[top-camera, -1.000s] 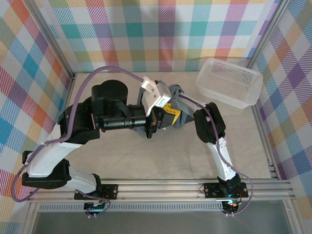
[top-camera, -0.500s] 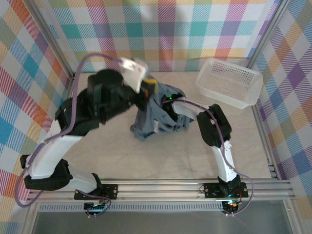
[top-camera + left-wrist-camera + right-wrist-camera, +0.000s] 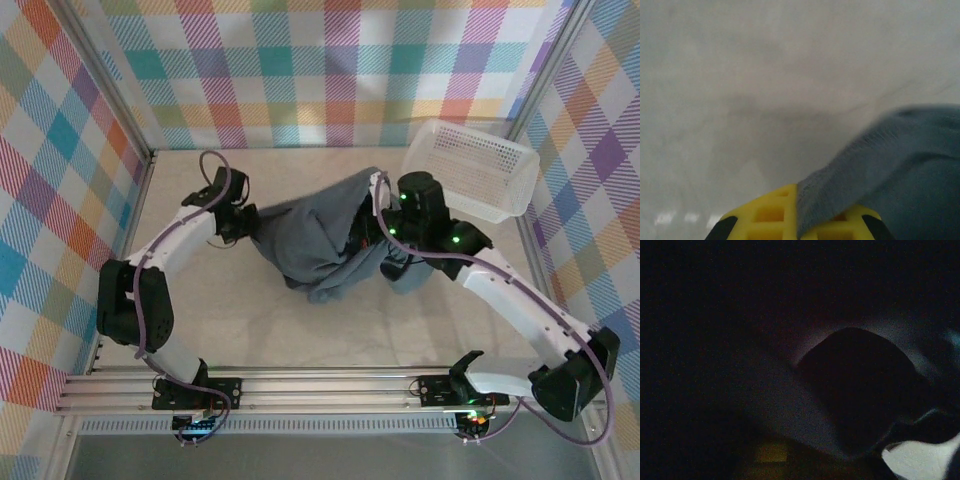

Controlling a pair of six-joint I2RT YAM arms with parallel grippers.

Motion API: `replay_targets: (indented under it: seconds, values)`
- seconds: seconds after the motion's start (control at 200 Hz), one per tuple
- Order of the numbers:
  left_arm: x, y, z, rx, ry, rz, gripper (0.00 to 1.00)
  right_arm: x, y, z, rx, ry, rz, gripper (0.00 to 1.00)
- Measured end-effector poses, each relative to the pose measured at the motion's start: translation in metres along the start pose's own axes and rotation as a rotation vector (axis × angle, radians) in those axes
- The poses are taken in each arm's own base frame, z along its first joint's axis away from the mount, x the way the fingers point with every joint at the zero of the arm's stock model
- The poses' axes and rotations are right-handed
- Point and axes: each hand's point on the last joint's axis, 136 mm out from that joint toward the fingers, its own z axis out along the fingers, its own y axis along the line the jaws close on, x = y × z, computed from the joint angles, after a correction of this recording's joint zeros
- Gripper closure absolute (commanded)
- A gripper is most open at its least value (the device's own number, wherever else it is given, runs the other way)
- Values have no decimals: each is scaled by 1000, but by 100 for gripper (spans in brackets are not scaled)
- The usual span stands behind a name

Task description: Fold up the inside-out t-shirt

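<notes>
The inside-out t-shirt [image 3: 310, 245] is a slate-grey bunch hanging in a sagging sheet between my two grippers above the middle of the table. My left gripper [image 3: 247, 222] is shut on its left edge. In the left wrist view the cloth [image 3: 900, 165] is pinched between the yellow fingers [image 3: 765, 215]. My right gripper [image 3: 375, 235] is shut and buried in the shirt's raised right side, its tips hidden by folds. The right wrist view is dark under cloth [image 3: 790, 410], with one dim yellow finger [image 3: 770, 452] showing.
A white mesh basket [image 3: 470, 170] stands tilted at the back right corner, just behind my right arm [image 3: 500, 290]. Plaid walls close in the back and both sides. The pale tabletop [image 3: 300, 330] lies bare in front of the shirt.
My left arm has swung from the middle out to the left, drawing the shirt's edge with it. My right gripper has shut in the cloth and lifted it, so the shirt now stretches between them.
</notes>
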Motion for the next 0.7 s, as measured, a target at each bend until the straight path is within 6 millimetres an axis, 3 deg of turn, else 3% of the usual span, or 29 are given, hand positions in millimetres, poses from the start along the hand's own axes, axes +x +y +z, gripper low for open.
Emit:
replay_targets:
  seconds: [0.07,0.15,0.25,0.345,0.44,0.54,0.63,0.7]
  values:
    - [4,0,3,8,15,-11,48,-8,1,-4,2,-27,7,100]
    - [4,-7,-5,54,5,-23,32,-12,-6,-5,36,-41,23,100]
    - [3,-15,-37,129,-48,-32,30,-11,-15,-2,71,-41,49,100]
    - [-2,-40,-99,306,-171,-27,30,-7,-21,5,74,-15,74,100]
    - [6,-91,-175,579,-292,78,25,-4,-25,18,72,23,97,100]
    - [43,-157,-233,796,-293,319,17,4,-29,29,63,63,121,100]
    - [57,-191,-253,869,-290,457,18,11,-29,36,44,91,145,100]
    - [50,-201,-239,844,-283,482,25,14,-26,39,23,108,162,100]
